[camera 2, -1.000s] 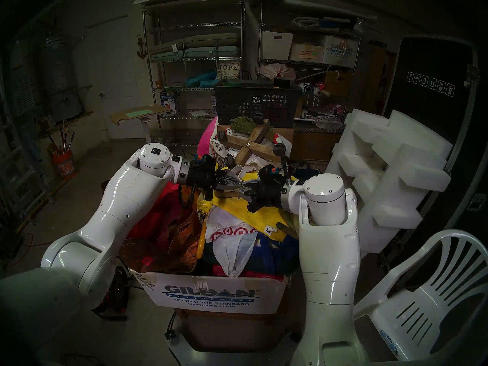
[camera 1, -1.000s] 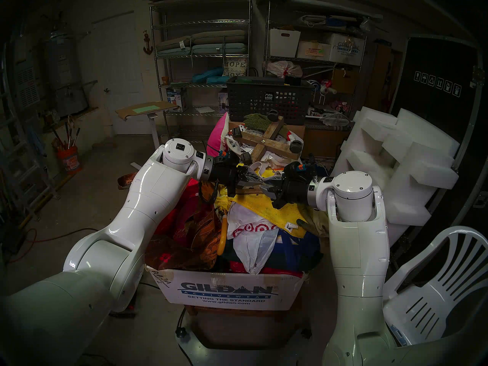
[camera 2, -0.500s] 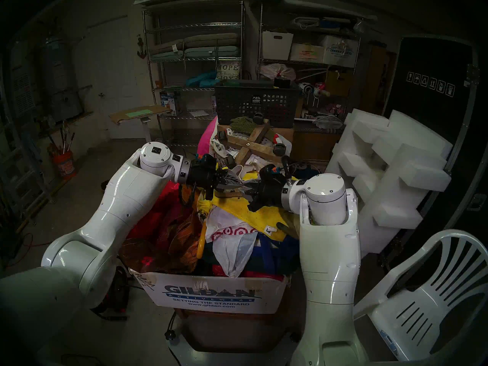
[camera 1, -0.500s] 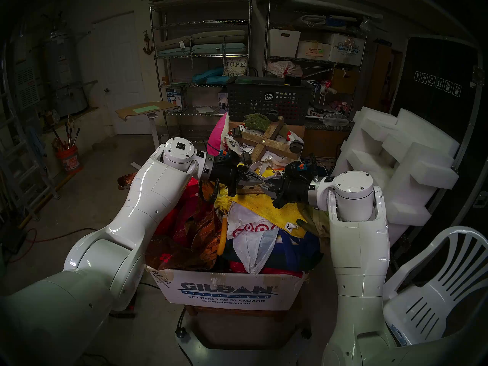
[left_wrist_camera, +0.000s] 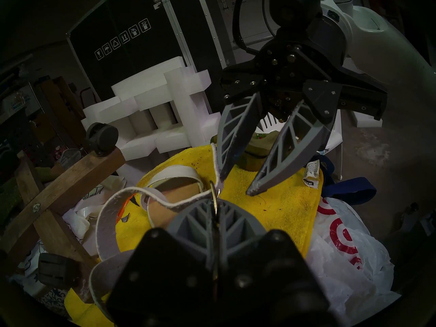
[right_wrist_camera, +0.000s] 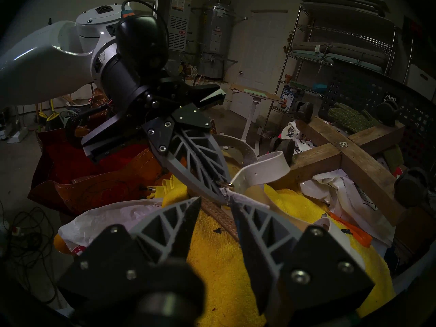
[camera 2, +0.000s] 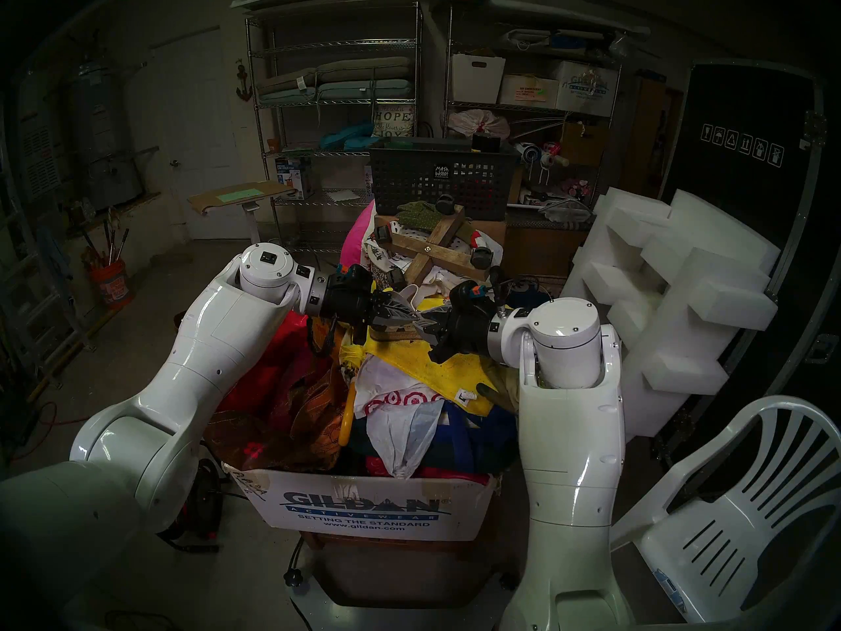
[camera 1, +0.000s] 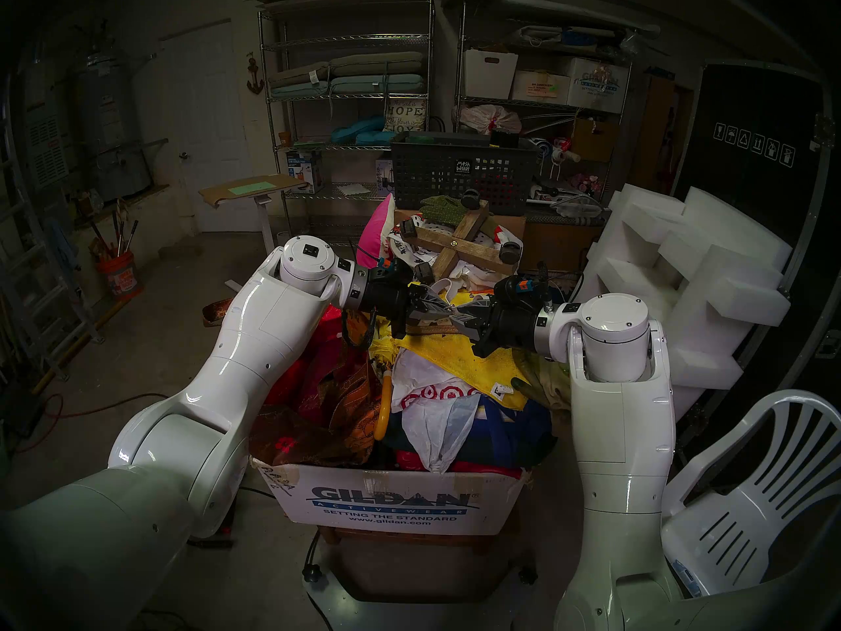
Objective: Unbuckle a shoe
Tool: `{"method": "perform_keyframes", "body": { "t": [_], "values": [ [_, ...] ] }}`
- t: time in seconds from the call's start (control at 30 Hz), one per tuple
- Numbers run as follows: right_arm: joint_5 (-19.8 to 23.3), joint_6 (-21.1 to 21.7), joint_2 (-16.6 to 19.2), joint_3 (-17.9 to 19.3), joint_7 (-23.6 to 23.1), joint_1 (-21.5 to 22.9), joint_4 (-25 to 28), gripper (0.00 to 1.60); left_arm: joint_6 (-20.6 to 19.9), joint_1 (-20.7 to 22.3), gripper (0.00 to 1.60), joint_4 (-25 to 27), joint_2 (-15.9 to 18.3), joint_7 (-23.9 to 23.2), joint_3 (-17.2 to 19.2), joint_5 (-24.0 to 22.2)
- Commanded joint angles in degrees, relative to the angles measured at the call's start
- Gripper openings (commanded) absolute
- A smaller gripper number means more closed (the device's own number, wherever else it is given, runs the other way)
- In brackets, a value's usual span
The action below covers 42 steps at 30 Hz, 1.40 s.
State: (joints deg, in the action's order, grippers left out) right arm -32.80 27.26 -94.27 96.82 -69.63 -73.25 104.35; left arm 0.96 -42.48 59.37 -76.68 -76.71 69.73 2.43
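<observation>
Pinching the small metal buckle [left_wrist_camera: 215,194] of the shoe [left_wrist_camera: 162,189], the left gripper [left_wrist_camera: 215,202] has its grey fingers pressed together on the ring and on the strap that runs through it. That cream-white sandal lies on a yellow towel [left_wrist_camera: 278,201] atop the heaped Gildan box [camera 1: 396,502], its tan footbed showing and its ankle strap [right_wrist_camera: 260,169] looping up toward twelve o'clock in the right wrist view. From the head camera the two grippers meet tip to tip above the pile, the left one [camera 1: 448,310] coming in from nine o'clock and the right gripper [camera 1: 459,319] from three o'clock. The right gripper's fingers stand spread; in the left wrist view one fingertip [left_wrist_camera: 223,170] touches the loose strap end just beside the buckle, while the other hangs over bare towel at four o'clock from it. A wooden caster cross [camera 1: 464,245] rests at twelve o'clock behind the shoe, and a white bag with red rings [camera 1: 432,395] lies at six o'clock of the towel.
</observation>
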Motion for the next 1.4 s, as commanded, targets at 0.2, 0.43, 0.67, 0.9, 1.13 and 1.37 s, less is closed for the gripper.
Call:
{"method": "perform_keyframes", "body": {
  "t": [0.2, 0.43, 0.67, 0.9, 1.13, 1.37],
  "values": [
    [0.6, 0.1, -0.5, 0.3, -0.6, 1.1, 0.1, 0.90, 0.1, 1.1, 0.14, -0.2, -0.6, 0.1, 0.0, 0.0],
    [0.6, 0.0, -0.6, 0.4, -0.8, 1.2, -0.2, 0.89, 0.0, 1.1, 0.15, -0.3, -0.8, 0.1, 0.0, -0.1],
    [0.4, -0.1, -0.8, 0.5, -0.7, 1.2, -0.3, 0.88, -0.1, 1.0, 0.16, -0.2, -0.9, -0.1, 0.2, -0.1],
    [-0.1, -0.3, -0.9, 0.3, -0.3, 1.1, -0.2, 0.86, -0.3, 0.7, 0.19, 0.3, -0.7, -0.4, 0.3, -0.2],
    [0.0, -0.4, -0.9, 0.1, -0.2, 1.0, 0.0, 0.87, -0.3, 0.5, 0.29, 0.6, -0.5, -0.6, 0.4, -0.2],
    [0.0, -0.4, -0.9, 0.0, -0.1, 0.9, 0.2, 0.82, -0.3, 0.2, 0.29, 1.1, -0.3, -0.9, 0.6, -0.2]
  ]
}}
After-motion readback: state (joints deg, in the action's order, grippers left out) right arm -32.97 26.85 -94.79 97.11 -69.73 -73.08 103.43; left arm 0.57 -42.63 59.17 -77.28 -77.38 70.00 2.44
